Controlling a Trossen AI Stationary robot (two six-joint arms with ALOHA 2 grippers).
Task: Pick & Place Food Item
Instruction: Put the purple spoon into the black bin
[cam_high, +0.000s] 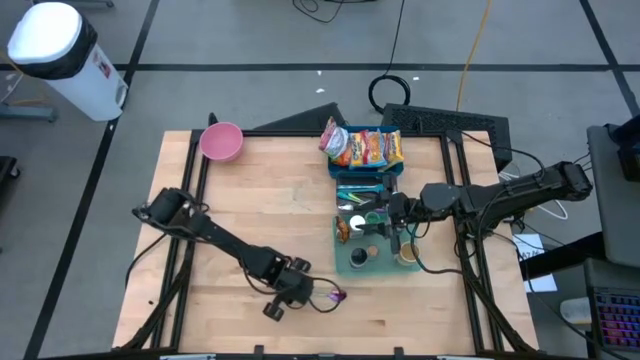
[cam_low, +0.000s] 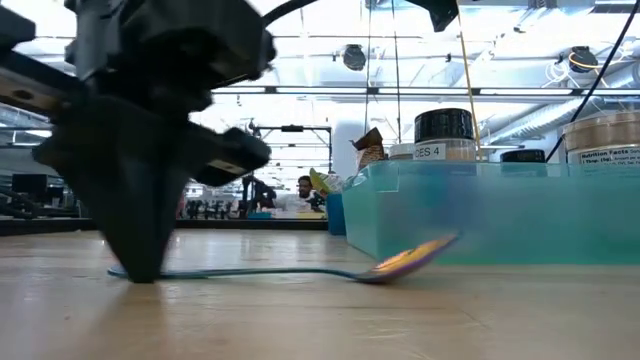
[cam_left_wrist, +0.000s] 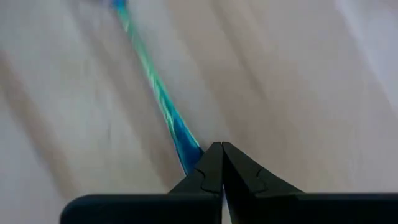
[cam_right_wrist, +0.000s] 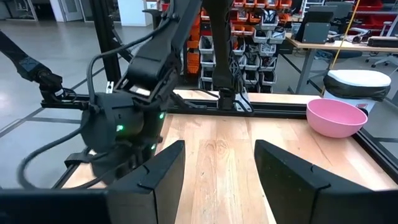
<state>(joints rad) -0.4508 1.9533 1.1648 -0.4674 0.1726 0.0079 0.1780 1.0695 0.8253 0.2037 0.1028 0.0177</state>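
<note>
Left gripper (cam_high: 297, 292): low on the tabletop (cam_high: 270, 200) near its front edge, jaws pressed fully together beside the handle end of a spoon (cam_high: 330, 296); in the left wrist view the blue-green handle (cam_left_wrist: 163, 106) lies just left of the tips.
Spoon: lying flat on the wood, bowl end (cam_low: 410, 258) pointing away from the jaws toward the teal bin (cam_low: 490, 215); iridescent, thin, not yet lifted by the look of the low view.
Right gripper (cam_right_wrist: 217, 168): held above the teal bin (cam_high: 372, 225), jaws standing partly apart with nothing visible between them; waiting.
Food items: snack packets (cam_high: 365, 147) in the blue tray beyond the teal bin, well apart from the left jaws; jars (cam_high: 360, 258) in the teal bin, directly under the right jaws.
Pink bowl (cam_high: 222, 141): far corner of the tabletop, well apart from both sets of jaws.
Step in hand, as judged: grip still to be taken on the spoon, lift or carry to follow.
Risk, pivot: long thin handle, if pinched at the very tip; likely droop or swing of the bowl end once raised.
Risk, slip: smooth narrow handle, once between flat pads; possible slide out on any quick move.
Risk, collision: right arm parked over the bin; crowding if the spoon is carried there.
Risk, snag: bowl end close to the bin wall; could catch if dragged rather than lifted.
</note>
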